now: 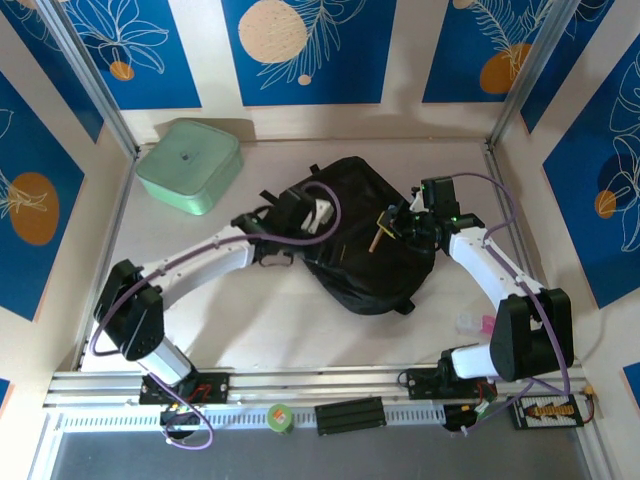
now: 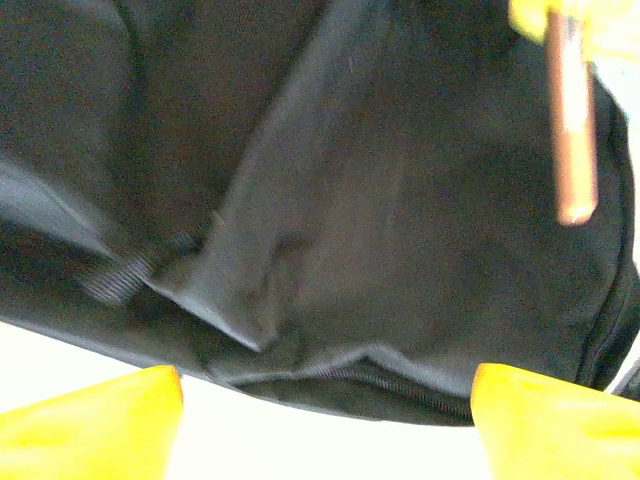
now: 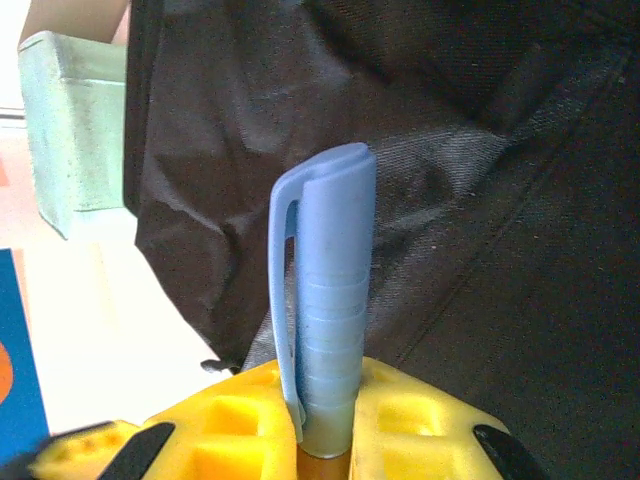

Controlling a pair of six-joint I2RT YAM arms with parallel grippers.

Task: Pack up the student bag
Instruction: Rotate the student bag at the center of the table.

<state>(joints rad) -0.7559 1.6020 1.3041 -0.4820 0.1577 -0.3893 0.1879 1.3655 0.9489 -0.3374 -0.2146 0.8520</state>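
Note:
The student bag [image 1: 355, 265], a large black backpack, lies flat in the middle of the table. My left gripper [image 1: 305, 212] is at its left edge, open; in the left wrist view the yellow fingers [image 2: 100, 420] stand wide apart before the bag's zipper seam [image 2: 400, 385], nothing between them. My right gripper [image 1: 392, 225] hovers over the bag's right part, shut on a pen [image 1: 377, 238] with a brown barrel. In the right wrist view the pen's blue cap [image 3: 325, 290] sticks out from between the yellow pads [image 3: 240, 430], with black bag fabric [image 3: 480, 200] behind it.
A mint-green lidded box [image 1: 190, 165] stands at the back left, beside the bag's far corner [image 3: 75, 130]. Small pink items [image 1: 475, 323] lie near the right arm's base. A green tape roll [image 1: 280, 418] sits on the front rail. Walls close in on three sides.

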